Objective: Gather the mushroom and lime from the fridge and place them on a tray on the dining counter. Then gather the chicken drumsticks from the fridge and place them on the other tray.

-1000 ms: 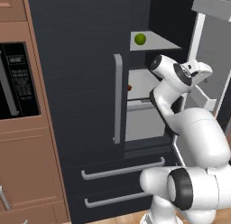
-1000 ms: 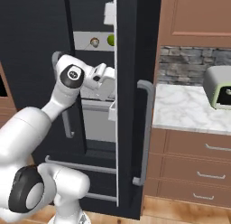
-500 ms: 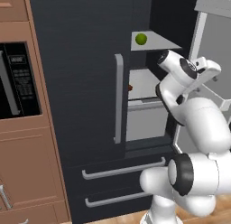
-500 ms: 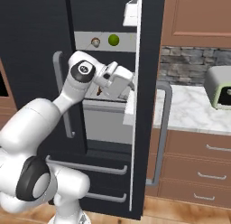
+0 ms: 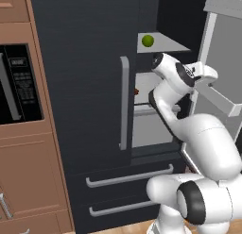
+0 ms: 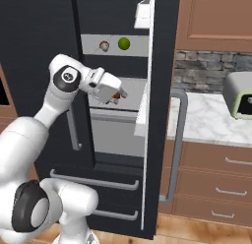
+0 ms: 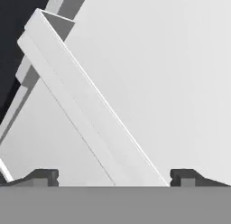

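The green lime (image 6: 124, 43) lies on the fridge's upper shelf (image 5: 163, 45), with the pale mushroom (image 6: 104, 45) just left of it. From the left base view the lime (image 5: 148, 40) shows at the shelf's front. A small brown-red item (image 6: 116, 96), perhaps a chicken drumstick, sits on the middle shelf behind my hand. My gripper (image 6: 122, 94) hovers in the fridge opening below the lime and is open. In the hand view the gripper (image 7: 116, 177) faces the white inside of the door, with nothing between its fingertips (image 7: 45, 176). The trays are out of view.
The fridge's right door (image 6: 162, 115) stands open, edge-on, with a white door bin (image 5: 218, 96) inside it. The left door (image 5: 90, 87) is shut, with drawers (image 5: 130, 176) below. A marble counter (image 6: 211, 122) with a toaster (image 6: 238, 95) lies to the right, a microwave (image 5: 16, 84) to the left.
The right fridge door has swung wider open. My hand has moved back left and now sits clear of the door, in front of the middle shelf.
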Tool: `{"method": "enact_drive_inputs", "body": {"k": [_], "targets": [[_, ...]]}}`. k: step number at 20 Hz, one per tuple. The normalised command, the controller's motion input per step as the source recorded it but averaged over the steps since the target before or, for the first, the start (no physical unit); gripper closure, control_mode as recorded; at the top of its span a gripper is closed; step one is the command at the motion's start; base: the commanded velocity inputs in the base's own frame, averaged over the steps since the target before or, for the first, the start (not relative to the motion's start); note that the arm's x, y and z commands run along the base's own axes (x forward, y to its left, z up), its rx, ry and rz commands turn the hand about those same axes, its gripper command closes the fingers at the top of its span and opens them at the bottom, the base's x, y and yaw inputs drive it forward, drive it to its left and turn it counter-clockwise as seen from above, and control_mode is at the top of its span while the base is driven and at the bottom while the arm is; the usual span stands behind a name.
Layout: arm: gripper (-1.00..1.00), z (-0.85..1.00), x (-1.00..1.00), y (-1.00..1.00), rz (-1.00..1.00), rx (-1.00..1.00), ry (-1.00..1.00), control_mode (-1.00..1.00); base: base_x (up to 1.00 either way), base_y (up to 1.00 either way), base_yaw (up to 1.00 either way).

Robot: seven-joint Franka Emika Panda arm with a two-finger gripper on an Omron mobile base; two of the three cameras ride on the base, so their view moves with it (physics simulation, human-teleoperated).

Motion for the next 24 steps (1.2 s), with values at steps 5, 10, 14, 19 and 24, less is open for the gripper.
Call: {"method": "enact_drive_inputs", "body": {"k": [5, 10, 14, 19, 24], "targets": [[-1.00, 0.00, -0.09, 1.00, 0.21, 0.01, -0.16, -1.00, 0.00, 0.00, 0.00], [-1.00, -0.02, -0.06, 0.98, 0.30, 0.09, -0.11, -1.00, 0.00, 0.00, 0.00], [-1.00, 0.00, -0.01, 0.95, 0.34, 0.14, -0.06, -1.00, 0.00, 0.00, 0.00], [-1.00, 0.00, 0.00, 0.91, 0.30, 0.17, -0.05, -1.00, 0.00, 0.00, 0.00], [-1.00, 0.00, 0.15, 0.57, 0.21, 0.21, -0.06, -1.00, 0.00, 0.00, 0.00]]}}
